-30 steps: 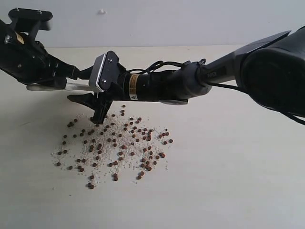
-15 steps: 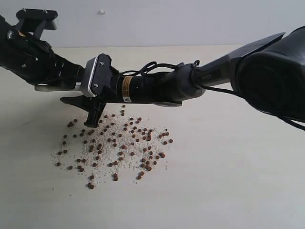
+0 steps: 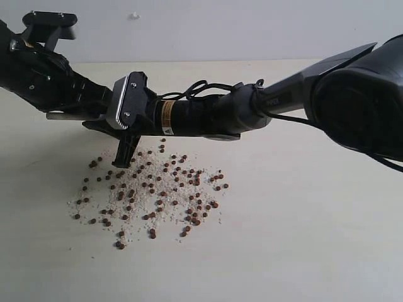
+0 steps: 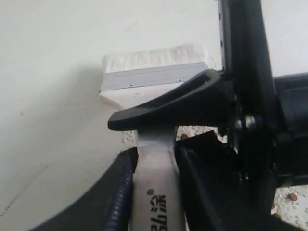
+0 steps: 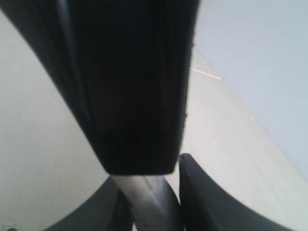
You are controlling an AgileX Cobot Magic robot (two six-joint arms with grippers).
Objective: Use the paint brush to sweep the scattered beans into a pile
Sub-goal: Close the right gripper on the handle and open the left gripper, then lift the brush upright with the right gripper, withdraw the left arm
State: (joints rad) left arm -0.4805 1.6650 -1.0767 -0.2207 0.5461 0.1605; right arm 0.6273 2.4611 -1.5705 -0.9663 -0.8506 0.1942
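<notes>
Exterior: found left gripper (image 3: 88,108) clamped on the paint brush (image 3: 60,116), with only a pale sliver of handle showing, just past the far-left edge of the spread. Found right gripper (image 3: 106,141) reached across the middle to the same spot. Compared with a second ago: saw its jaws drawn in from wide apart to narrow, and its wrist shifted slightly left. Saw the beans (image 3: 194,220) unmoved on the table (image 3: 302,239), scattered loose among pale crumbs (image 3: 141,179), with no pile formed.

Left wrist: confirmed handle seated between the left fingers (image 4: 120,192). Spotted one right finger (image 4: 168,108) laid across the brush neck, just beside the ferrule (image 4: 149,77). Saw bristles (image 4: 154,54) over bare table, apart from the beans; couldn't tell about contact with the surface.

Right wrist: got mostly a dark finger close up, plus a pale shaft (image 5: 144,202) at its base, probably the handle. Couldn't tell whether that claw had clamped firm or only closed around the brush.

Read this as a handover or two-handed regrip under way, with no sweeping begun. Likely needed next: a firm hold, then bristles down at the spread's edge.
</notes>
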